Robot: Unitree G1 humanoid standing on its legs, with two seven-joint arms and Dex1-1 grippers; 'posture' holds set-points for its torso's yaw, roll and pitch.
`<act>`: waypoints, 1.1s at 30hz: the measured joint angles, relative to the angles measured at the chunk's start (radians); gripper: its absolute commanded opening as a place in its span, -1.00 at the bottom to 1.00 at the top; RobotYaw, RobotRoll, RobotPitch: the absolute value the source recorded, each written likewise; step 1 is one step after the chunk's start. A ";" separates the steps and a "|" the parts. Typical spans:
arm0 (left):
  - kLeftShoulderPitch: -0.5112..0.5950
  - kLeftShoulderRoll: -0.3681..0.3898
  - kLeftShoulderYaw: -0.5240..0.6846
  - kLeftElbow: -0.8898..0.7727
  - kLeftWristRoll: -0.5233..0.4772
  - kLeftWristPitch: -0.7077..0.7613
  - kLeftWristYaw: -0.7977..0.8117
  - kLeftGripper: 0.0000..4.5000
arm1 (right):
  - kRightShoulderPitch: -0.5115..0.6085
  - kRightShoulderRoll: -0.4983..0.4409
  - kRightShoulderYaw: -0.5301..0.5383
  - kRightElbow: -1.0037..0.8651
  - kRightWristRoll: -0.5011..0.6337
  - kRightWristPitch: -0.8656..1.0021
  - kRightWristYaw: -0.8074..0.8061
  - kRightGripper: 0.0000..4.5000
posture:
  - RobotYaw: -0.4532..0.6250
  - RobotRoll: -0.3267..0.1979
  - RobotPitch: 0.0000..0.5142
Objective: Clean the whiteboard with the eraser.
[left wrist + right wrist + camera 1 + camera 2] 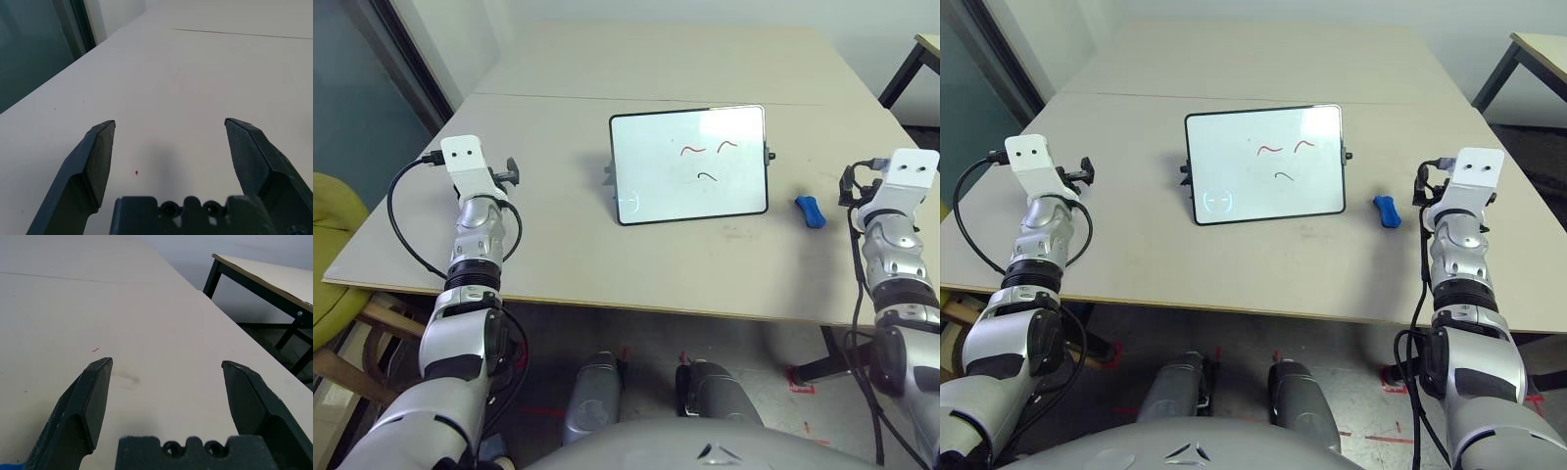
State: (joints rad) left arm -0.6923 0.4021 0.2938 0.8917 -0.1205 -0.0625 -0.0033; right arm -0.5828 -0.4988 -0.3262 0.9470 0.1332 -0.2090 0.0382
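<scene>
Eraser, a blue waisted block [811, 211], is lying right of the black-framed whiteboard [689, 164], probably light and slightly yielding, inviting a pinch at its narrow middle; the black two-fingered right gripper [167, 363] and left gripper [170, 121] are gaping wide, empty.

A pale desk [675, 279] with a thin seam running across it carries the whiteboard [689, 186], which leans tilted in its stand; the blue eraser [811, 211] lies directly on the surface, just beside the board, toward the robot's right; small red specks and a faint smudge mark the top.
</scene>
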 measured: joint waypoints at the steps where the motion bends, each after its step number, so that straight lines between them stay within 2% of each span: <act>1: 0.000 0.001 0.000 0.000 0.000 0.000 0.000 1.00 | 0.001 0.001 0.000 0.000 0.000 0.000 0.000 0.99 | 0.23 0.25 -0.81; 9: -0.061 0.010 -0.001 0.072 0.000 -0.020 -0.027 1.00 | 0.023 0.004 -0.001 -0.048 0.002 0.005 0.001 0.99 | 0.17 0.25 -0.77; 14: -0.098 0.052 -0.024 0.101 0.000 -0.043 -0.156 1.00 | 0.065 0.000 -0.002 -0.193 0.017 0.086 0.031 0.99 | 0.10 0.25 -0.73; 21: -0.157 0.096 -0.085 0.094 -0.026 -0.015 -0.573 1.00 | 0.102 -0.043 0.000 -0.455 0.076 0.386 0.145 0.99 | 0.07 0.25 -0.73; 28: -0.167 0.136 -0.175 -0.062 -0.076 0.164 -1.002 1.00 | 0.118 -0.090 0.030 -0.674 0.122 0.717 0.258 0.99 | 0.04 0.25 -0.73; 33: -0.167 0.161 -0.244 -0.175 -0.100 0.320 -1.208 1.00 | 0.100 -0.129 0.042 -0.748 0.155 0.931 0.313 0.99 | 0.04 0.25 -0.74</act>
State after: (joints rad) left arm -0.8595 0.5636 0.0501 0.7165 -0.2206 0.2579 -1.2109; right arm -0.4830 -0.6278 -0.2840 0.1988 0.2880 0.7224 0.3511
